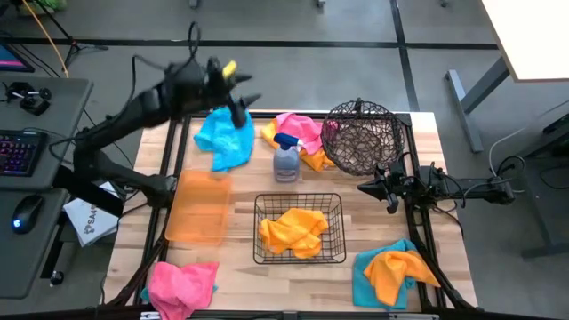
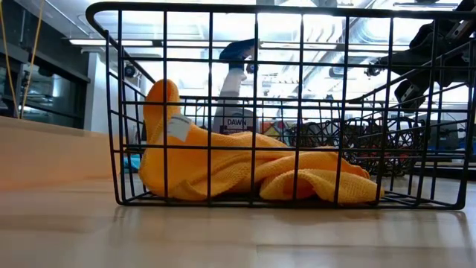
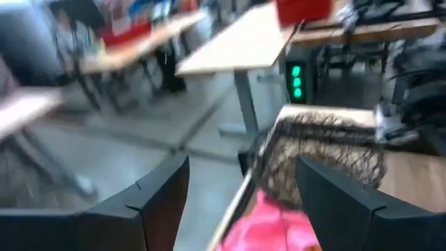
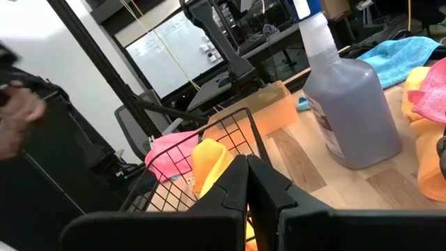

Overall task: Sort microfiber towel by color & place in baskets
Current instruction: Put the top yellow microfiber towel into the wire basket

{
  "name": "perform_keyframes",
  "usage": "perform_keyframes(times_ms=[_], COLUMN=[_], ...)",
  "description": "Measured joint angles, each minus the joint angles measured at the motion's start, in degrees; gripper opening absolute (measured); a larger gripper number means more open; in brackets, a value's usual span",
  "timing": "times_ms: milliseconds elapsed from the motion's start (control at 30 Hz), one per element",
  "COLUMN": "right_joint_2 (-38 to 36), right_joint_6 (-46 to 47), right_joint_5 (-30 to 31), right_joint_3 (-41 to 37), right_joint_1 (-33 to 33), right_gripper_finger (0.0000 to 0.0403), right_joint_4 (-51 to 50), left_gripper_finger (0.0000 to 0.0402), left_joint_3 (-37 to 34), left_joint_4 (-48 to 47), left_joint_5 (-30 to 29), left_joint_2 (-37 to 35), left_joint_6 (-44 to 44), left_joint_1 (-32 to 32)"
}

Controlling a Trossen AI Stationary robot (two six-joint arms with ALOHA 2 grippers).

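Orange towel (image 1: 291,231) lies bunched in the black rectangular wire basket (image 1: 299,259) at the near middle of the tabletop (image 1: 240,267). In the low view the basket's bars cross it, and a small pale tag on it is too blurred to read.

Other towels are loose. A teal-blue towel (image 1: 224,138) sits at the far left, just under my left tool (image 1: 238,108). A pink-and-orange heap (image 1: 302,133) lies at the far middle, partly hidden behind the spray bottle (image 1: 285,162) and touching the round wire basket (image 1: 362,138). A pink towel (image 1: 182,284) is at the near left corner, part of it cut off at the picture's edge. An orange towel lying over a teal one (image 1: 391,274) is at the near right. The flat orange tray (image 1: 197,206) sits left of the rectangular basket with nothing in it.

My left tool hangs above the teal-blue towel, fingers spread wide, nothing between them. Its wrist view is smeared; pink cloth, dark mesh, tables and grey floor can be made out. My right tool (image 1: 373,187) hovers above the tabletop between the round basket and the near-right towels, fingers pressed together, holding nothing.

The tabletop is pale wood planks. Beyond it are a grey floor with dark seams and a desk with a keyboard and mouse (image 1: 27,212) at left; the wrist views show more tables and a whiteboard.

The bottle's label reads "DAWN" in the low view.
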Motion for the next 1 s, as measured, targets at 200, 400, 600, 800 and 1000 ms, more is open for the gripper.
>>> perform_keyframes(times_ms=[200,400,600,800,1000], right_joint_2=[0.0,0.0,0.0,0.0,0.0], right_joint_6=[0.01,0.0,0.0,0.02,0.0], right_joint_5=[-0.01,-0.02,-0.01,-0.01,-0.02], right_joint_3=[-0.02,-0.01,-0.01,0.0,0.0], right_joint_1=[0.0,-0.01,0.0,0.0,0.0], right_gripper_finger=[0.0,0.0,0.0,0.0,0.0], right_joint_4=[0.01,0.0,0.0,0.0,0.0], left_gripper_finger=[0.025,0.025,0.025,0.025,0.025], left_joint_3=[0.0,-0.09,-0.11,-0.1,-0.08], left_joint_4=[-5.69,-10.95,-12.69,-11.9,-11.53], left_joint_5=[11.81,18.82,19.52,20.21,18.52], left_joint_2=[9.49,23.96,36.16,42.36,43.92], left_joint_6=[7.36,21.77,26.13,23.23,17.58], left_joint_1=[14.33,20.74,22.11,22.29,22.04])
